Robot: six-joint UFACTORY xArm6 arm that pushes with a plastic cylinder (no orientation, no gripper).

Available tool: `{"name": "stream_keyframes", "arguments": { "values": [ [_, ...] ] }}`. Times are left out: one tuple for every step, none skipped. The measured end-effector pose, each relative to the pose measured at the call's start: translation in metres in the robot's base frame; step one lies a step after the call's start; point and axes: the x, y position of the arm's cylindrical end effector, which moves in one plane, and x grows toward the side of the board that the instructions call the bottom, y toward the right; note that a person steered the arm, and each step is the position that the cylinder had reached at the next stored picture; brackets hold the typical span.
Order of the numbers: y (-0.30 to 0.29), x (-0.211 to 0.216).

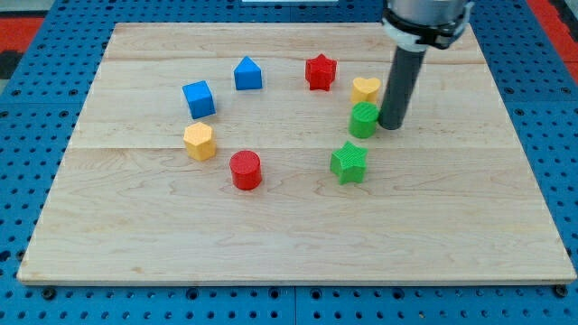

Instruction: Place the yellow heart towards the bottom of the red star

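The yellow heart (365, 89) lies on the wooden board (470, 199), to the right of and slightly below the red star (320, 71). My tip (391, 125) rests on the board just right of the green cylinder (364, 119), which sits directly below the yellow heart. The tip is below and to the right of the heart, with the rod's shaft passing close beside the heart's right edge. The red star lies well to the tip's upper left.
A green star (349, 162) lies below the green cylinder. A red cylinder (245, 170), a yellow hexagon (200, 142), a blue cube (199, 98) and a blue house-shaped block (247, 74) stand on the board's left half. Blue pegboard surrounds the board.
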Motion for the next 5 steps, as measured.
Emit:
{"name": "stream_keyframes", "arguments": {
  "values": [
    [0.002,-0.002],
    [0.06,-0.038],
    [0.045,-0.058],
    [-0.007,-0.068],
    [-0.034,-0.069]
  ]
}}
